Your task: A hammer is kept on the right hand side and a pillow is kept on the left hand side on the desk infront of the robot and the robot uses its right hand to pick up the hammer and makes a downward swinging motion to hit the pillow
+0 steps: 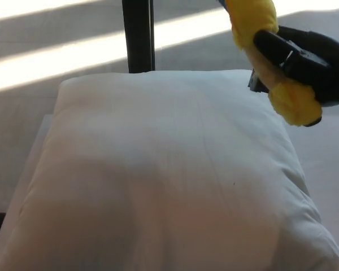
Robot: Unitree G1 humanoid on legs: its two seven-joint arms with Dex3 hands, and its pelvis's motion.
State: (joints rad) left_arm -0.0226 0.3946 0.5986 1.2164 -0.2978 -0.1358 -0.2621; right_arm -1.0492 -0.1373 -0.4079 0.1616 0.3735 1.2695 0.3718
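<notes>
Right hand (pixel 308 62) at 2 o'clock, fingers (pixel 277 46) wrapped around yellow hammer (pixel 271 56) handle. Hammer raised above pillow (pixel 164 175), tilted, head cut off by top edge. Pillow white, filling centre. Dark post (pixel 138 35) at 12 o'clock behind.

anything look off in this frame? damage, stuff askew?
Nothing damaged or spilled. The white pillow lies flat and intact. One oddity: the hammer in the right hand has its handle wrapped in bulky yellow padding, and its head is cut off by the top edge.
</notes>
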